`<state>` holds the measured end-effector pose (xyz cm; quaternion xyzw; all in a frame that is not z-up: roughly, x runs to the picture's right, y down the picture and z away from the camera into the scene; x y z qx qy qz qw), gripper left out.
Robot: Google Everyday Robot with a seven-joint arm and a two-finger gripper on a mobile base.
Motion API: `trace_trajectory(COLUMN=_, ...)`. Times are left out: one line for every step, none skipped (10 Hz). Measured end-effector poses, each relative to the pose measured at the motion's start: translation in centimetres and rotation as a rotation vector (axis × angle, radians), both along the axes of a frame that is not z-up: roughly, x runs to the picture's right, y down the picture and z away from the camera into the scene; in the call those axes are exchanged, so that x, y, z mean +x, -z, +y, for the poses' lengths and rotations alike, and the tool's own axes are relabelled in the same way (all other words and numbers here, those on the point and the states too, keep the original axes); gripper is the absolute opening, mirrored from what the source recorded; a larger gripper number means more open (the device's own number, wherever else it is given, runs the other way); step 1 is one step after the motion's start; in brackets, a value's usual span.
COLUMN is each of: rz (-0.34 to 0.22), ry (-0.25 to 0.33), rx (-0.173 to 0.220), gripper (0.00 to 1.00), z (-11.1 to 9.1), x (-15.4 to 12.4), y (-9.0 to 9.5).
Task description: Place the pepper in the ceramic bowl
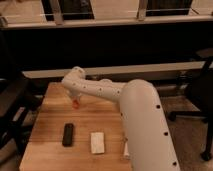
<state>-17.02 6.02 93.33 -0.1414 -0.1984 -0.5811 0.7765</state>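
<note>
Wooden table [50, 107] fills the near scene. Left, a black block [67, 134] lies near the front, a white block [97, 142] beside it. Farther back, the gripper [76, 103] hangs clamped on the pepper [75, 104] above the table.

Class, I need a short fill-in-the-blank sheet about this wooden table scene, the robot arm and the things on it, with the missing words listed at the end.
1. The gripper hangs over the far left part of the ______ table.
2. The small thing at the gripper's tip is the red-orange ______.
3. The black block lies to the ______ of the white block as the camera sees them.
4. The black block and the white block lie ______ the camera than the gripper.

Missing words: wooden; pepper; left; nearer
</note>
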Motion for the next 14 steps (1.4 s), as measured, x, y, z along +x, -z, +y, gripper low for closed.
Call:
trace_trajectory(rz=-0.001, ry=-0.002, rx=0.0, gripper=0.04, z=-0.1, x=0.1, y=0.0)
trace_trajectory(rz=-0.003, ry=-0.005, rx=-0.001, gripper=0.04, z=-0.1, x=0.1, y=0.1)
trace_trajectory(rz=-0.002, ry=-0.01, rx=-0.004, gripper=0.04, z=-0.1, x=0.2, y=0.2)
trace_trajectory(rz=-0.001, ry=-0.014, rx=-0.005, gripper=0.04, z=-0.1, x=0.3, y=0.2)
trace_trajectory(rz=0.002, ry=-0.021, rx=-0.006, gripper=0.04, z=-0.1, x=0.5, y=0.2)
trace_trajectory(rz=0.003, ry=-0.031, rx=-0.009, gripper=0.04, z=-0.2, x=0.8, y=0.3)
trace_trajectory(rz=0.005, ry=-0.042, rx=-0.012, gripper=0.04, z=-0.3, x=1.1, y=0.5)
trace_trajectory(rz=0.007, ry=-0.048, rx=-0.014, gripper=0.04, z=-0.4, x=1.4, y=0.5)
trace_trajectory(rz=0.007, ry=-0.05, rx=-0.015, gripper=0.04, z=-0.3, x=1.3, y=0.4)
trace_trajectory(rz=0.008, ry=-0.056, rx=-0.015, gripper=0.04, z=-0.4, x=1.2, y=0.4)
trace_trajectory(rz=0.009, ry=-0.068, rx=-0.023, gripper=0.04, z=-0.3, x=1.3, y=0.4)
trace_trajectory(rz=0.014, ry=-0.082, rx=-0.025, gripper=0.04, z=-0.5, x=1.6, y=0.4)
trace_trajectory(rz=0.019, ry=-0.097, rx=-0.029, gripper=0.04, z=-0.6, x=1.9, y=0.4)
trace_trajectory(rz=0.019, ry=-0.102, rx=-0.03, gripper=0.04, z=-0.7, x=2.0, y=0.4)
